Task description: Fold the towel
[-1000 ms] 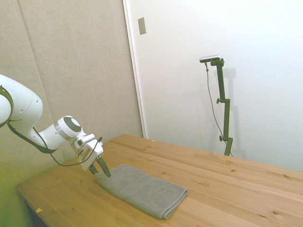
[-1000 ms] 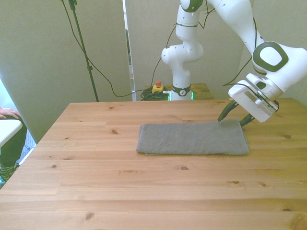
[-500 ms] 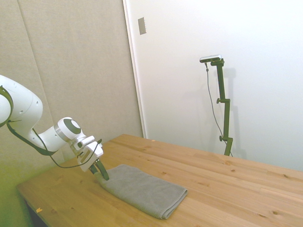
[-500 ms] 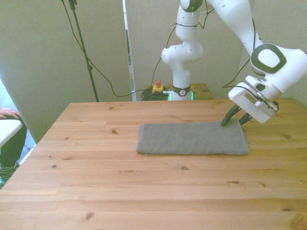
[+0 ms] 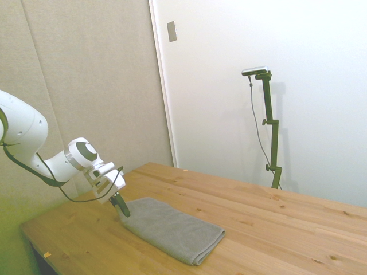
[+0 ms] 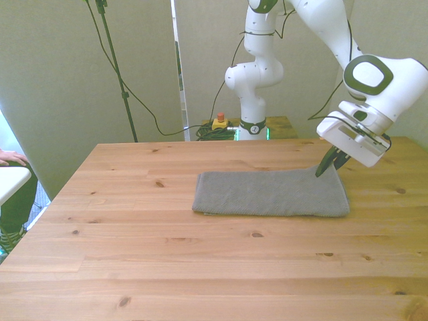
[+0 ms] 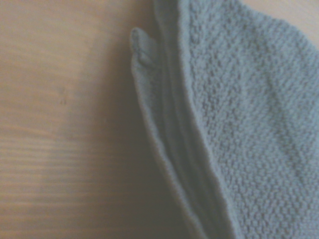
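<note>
Table (image 6: pixel 200 267): bare pine | walls: pale | tool (image 6: pixel 332 162): pinched on towel (image 6: pixel 271 194) corner

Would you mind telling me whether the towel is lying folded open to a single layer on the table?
No, the wrist view shows the towel with several stacked layers at its edge.

Plain grey towel (image 6: pixel 271 192) — unpatterned — on a light-brown knotty wooden table (image 6: pixel 167 261).
</note>
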You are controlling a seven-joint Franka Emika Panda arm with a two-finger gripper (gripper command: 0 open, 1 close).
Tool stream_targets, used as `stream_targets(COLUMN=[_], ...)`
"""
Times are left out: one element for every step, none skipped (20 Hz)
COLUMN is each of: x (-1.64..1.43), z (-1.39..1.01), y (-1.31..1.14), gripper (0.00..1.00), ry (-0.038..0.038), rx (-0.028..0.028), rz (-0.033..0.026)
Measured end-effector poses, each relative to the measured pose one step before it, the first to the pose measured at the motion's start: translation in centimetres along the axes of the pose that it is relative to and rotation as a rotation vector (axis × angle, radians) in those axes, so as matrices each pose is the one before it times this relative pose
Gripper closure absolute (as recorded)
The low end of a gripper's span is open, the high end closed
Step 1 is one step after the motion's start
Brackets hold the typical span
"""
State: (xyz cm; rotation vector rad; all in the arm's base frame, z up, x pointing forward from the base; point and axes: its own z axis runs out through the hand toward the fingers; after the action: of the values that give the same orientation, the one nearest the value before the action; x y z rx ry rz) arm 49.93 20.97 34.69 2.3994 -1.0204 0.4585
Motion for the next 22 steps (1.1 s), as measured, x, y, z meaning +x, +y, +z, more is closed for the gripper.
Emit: stream_targets(x=[0.348, 0.432, 0.442, 0.559, 0.8, 1.049, 1.289, 1.417, 1.536, 1.659, 1.561, 1.623, 1.602, 1.33, 1.195, 1.126, 1.062, 0.946, 0.862, 0.762, 0.642, 0.583], z=[-0.942, -0.92, -0.829, -0.643, -0.517, -0.411, -0.191, -0.158, 0.017, 0.085, 0.157, 0.153, 0.285, 0.238, 0.226, 0.29, 0.306, 0.285, 0.319, 0.33, 0.348, 0.363], y=[0.857, 0.91, 0.988, 1.109, 1.166, 1.163, 1.132, 1.125, 1.128, 1.219, 1.144, 1.222, 1.208, 1.035, 0.912, 0.804, 0.711, 0.512, 0.401, 0.335, 0.247, 0.156], gripper=[1.0, 1.0, 1.0, 1.0, 1.0, 1.0, 1.0, 1.0, 1.0, 1.0, 1.0, 1.0, 1.0, 1.0, 1.0, 1.0, 1.0, 1.0, 1.0, 1.0, 1.0, 1.0], ry=[-0.00539, -0.00101, -0.00058, -0.00294, -0.00303, -0.00165, -0.00908, -0.0083, -0.00578, -0.01001, -0.01038, -0.00741, -0.00391, -0.0045, -0.00724, -0.00492, -0.00324, -0.00296, -0.00422, -0.00273, -0.00161, -0.00178], rx=[0.01833, 0.01688, 0.01209, 0.00932, 0.00874, 0.00921, 0.01071, 0.01095, 0.01046, 0.01173, 0.00861, 0.00645, 0.00239, 0.00098, 0.00243, 0.00086, -0.00213, 0.00194, 0.00444, 0.00343, 0.00292, 0.00588], rz=[0.00652, 0.00559, 0.00957, 0.0125, 0.01472, 0.01943, 0.02267, 0.02177, 0.02351, 0.02533, 0.0232, 0.02344, 0.02096, 0.02185, 0.0193, 0.01845, 0.01837, 0.01684, 0.01359, 0.01206, 0.01071, 0.00818])
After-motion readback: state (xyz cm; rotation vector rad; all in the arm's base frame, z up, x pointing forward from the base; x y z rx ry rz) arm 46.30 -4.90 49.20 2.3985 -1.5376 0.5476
